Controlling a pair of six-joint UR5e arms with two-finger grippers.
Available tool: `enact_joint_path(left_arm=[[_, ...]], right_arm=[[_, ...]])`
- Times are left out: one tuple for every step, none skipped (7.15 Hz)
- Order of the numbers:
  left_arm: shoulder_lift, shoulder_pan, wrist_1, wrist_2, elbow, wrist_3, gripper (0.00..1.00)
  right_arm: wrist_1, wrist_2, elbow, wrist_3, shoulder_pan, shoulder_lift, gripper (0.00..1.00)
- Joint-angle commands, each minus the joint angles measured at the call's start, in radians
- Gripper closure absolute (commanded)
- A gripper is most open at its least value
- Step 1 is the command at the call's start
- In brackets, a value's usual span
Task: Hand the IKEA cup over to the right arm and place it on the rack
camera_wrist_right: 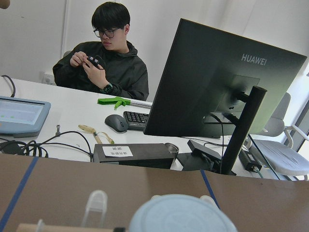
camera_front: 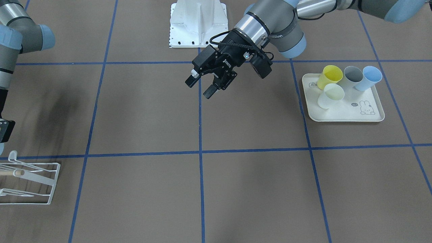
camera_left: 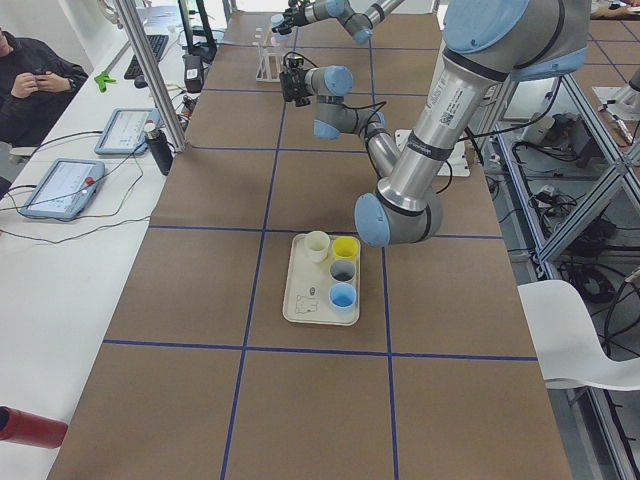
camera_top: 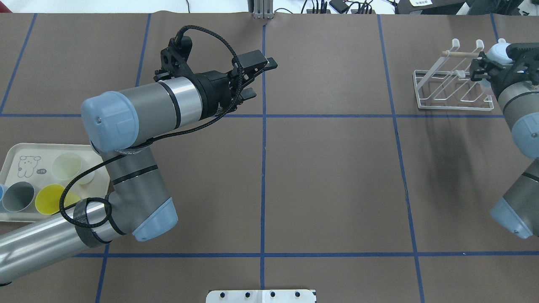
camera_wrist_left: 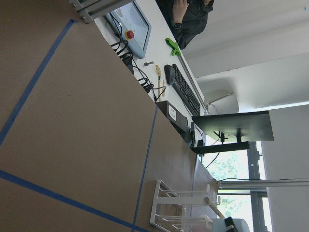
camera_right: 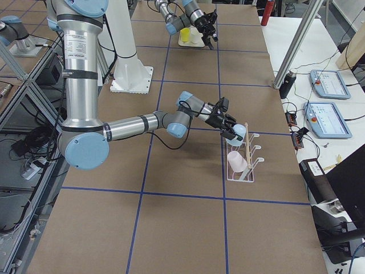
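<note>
My right gripper (camera_top: 497, 59) is shut on a pale blue IKEA cup (camera_top: 498, 50), held upside down just above the white wire rack (camera_top: 454, 90) at the far right. In the exterior right view the cup (camera_right: 239, 132) hangs by the rack's wooden peg, over a pink cup (camera_right: 236, 162) that sits on the rack (camera_right: 244, 171). The cup's round base (camera_wrist_right: 182, 215) fills the bottom of the right wrist view. Over the table's middle, my left gripper (camera_top: 257, 78) hovers open and empty; the front-facing view shows it too (camera_front: 202, 86).
A cream rabbit-print tray (camera_front: 344, 115) on the robot's left carries yellow (camera_front: 330, 75), grey (camera_front: 353, 75), blue (camera_front: 370, 77) and cream (camera_front: 330, 95) cups. A white base plate (camera_front: 197, 23) stands at the robot's side. A person sits at the desk beyond the table (camera_wrist_right: 104, 58).
</note>
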Motion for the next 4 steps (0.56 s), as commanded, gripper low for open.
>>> enact_joint_path(left_arm=[[0.001,0.000,-0.001,0.002,0.001,-0.001,0.01],[-0.001,0.000,-0.001,0.002,0.001,-0.001,0.01],[-0.001,0.000,-0.001,0.002,-0.001,-0.001,0.01],[-0.001,0.000,-0.001,0.002,-0.001,-0.001,0.01]], right_arm=[[0.000,-0.002,-0.010,0.004,0.001,-0.004,1.00],[0.000,-0.002,-0.021,0.006,0.001,-0.006,1.00],[0.000,-0.003,-0.030,0.006,0.004,-0.007,1.00],[0.000,-0.003,-0.032,0.006,0.002,-0.006,1.00]])
